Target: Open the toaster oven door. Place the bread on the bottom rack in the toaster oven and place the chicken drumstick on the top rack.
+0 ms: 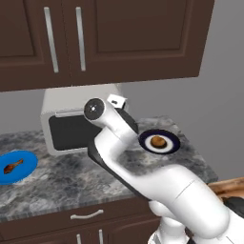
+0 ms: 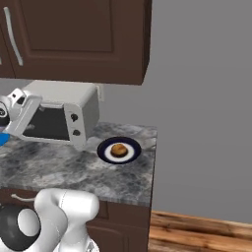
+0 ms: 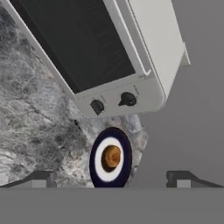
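Note:
The toaster oven stands at the back of the counter, and its door with the dark glass is shut. Both racks are hidden behind it. My gripper hovers open in front of the oven, apart from the door, with its fingertips spread wide and nothing between them. The bread lies on a dark-rimmed plate to the right of the oven. The chicken drumstick lies on a blue plate at the counter's left.
Two black knobs sit on the oven's panel beside the door. Dark wall cabinets hang low above the oven. The marbled counter ends just right of the bread plate, with a grey wall behind.

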Available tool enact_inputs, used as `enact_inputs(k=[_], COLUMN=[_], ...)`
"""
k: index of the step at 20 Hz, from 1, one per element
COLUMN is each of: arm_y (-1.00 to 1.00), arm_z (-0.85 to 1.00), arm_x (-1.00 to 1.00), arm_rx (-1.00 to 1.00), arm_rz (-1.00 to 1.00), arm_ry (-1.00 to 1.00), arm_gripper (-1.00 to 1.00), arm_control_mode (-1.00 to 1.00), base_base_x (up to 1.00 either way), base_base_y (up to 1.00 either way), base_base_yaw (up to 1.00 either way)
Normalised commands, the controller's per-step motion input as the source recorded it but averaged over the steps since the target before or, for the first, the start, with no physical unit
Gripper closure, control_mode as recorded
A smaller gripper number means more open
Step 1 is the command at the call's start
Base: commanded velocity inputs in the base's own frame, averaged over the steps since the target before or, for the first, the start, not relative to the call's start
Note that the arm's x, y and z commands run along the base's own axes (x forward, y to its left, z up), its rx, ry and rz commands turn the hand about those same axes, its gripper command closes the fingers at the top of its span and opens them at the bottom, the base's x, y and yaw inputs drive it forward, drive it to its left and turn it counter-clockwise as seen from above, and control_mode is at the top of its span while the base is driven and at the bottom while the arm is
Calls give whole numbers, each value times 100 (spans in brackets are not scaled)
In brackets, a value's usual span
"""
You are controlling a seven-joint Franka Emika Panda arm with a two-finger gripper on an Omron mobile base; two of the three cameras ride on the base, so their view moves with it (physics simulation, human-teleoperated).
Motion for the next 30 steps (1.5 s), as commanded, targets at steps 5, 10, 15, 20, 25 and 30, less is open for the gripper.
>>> enact_inputs(k=[5,10,15,20,25,30], arm_y=[42,33,35,15,1,0], arm_z=[0,-1,-5,-4,-11,-14], arm_x=[25,32,6,13,9,13], arm_rx=[-1,0,-8,-1,0,0], arm_rz=[3,5,9,8,28,29], arm_ry=[14,12,1,0,0,0], arm_gripper=[-100,-100,-100,-100,-100,-100], arm_control_mode=[-100,-100,-100,-100,-100,-100], base_base_x=[0,0,0,0,0,0], base_base_y=[0,0,0,0,0,0], base_base_yaw=[0,0,0,0,0,0])
